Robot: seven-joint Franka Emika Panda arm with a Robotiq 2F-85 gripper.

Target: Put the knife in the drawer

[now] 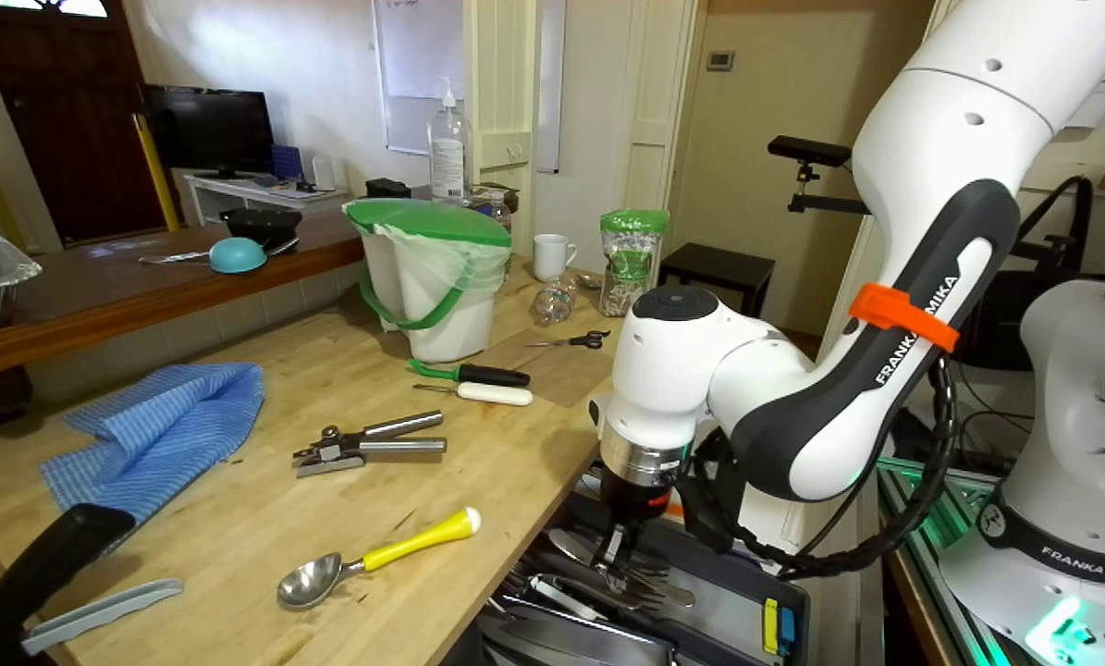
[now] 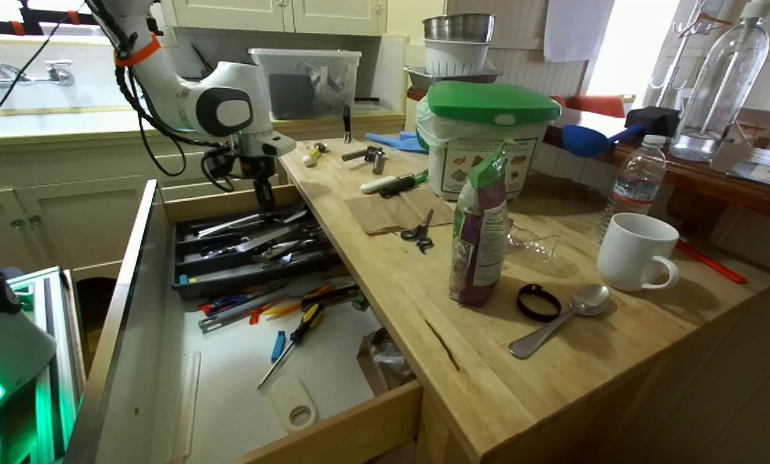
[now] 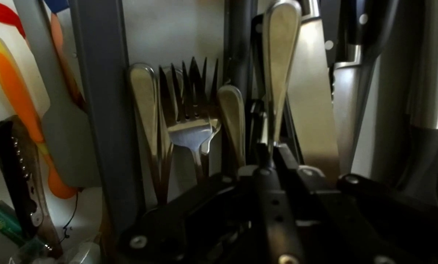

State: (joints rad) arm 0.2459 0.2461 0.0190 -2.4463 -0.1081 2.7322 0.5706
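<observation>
Tool (image 3: 273, 151) was down inside the wide white-floored wooden drawer (image 2: 230, 386), jaws nearly together, pinching a slim silver metal utensil (image 3: 282, 55), rounded handle end sticking out. Its other end was hidden behind the jaws, so couldn't confirm it as the knife. It sat over the dark-grey plastic divided tray (image 3: 99, 91); contact with the contents: couldn't tell.

Beside it, overlapping steel forks (image 3: 190, 134); on the opposite side, a broad flat metal blade (image 3: 310, 95) and a black-handled serrated knife (image 3: 345, 102). Lower ends all covered by the tool.

Drawer was pulled out from the light-wood table (image 2: 552, 399), whose edge hid part of it. Label on the green-lidded white bin (image 2: 481, 138) showed food pictures, text too small. Green-and-purple plastic bag (image 2: 481, 232): print unreadable.

White robot arm (image 1: 774, 407) ran out of frame at the top; black stripe read "FRANKA EMIKA", orange strap (image 1: 903, 316) across it. White base (image 1: 1061, 398), cut by the frame edge, repeated "FRANKA", last letters hard to read.
</observation>
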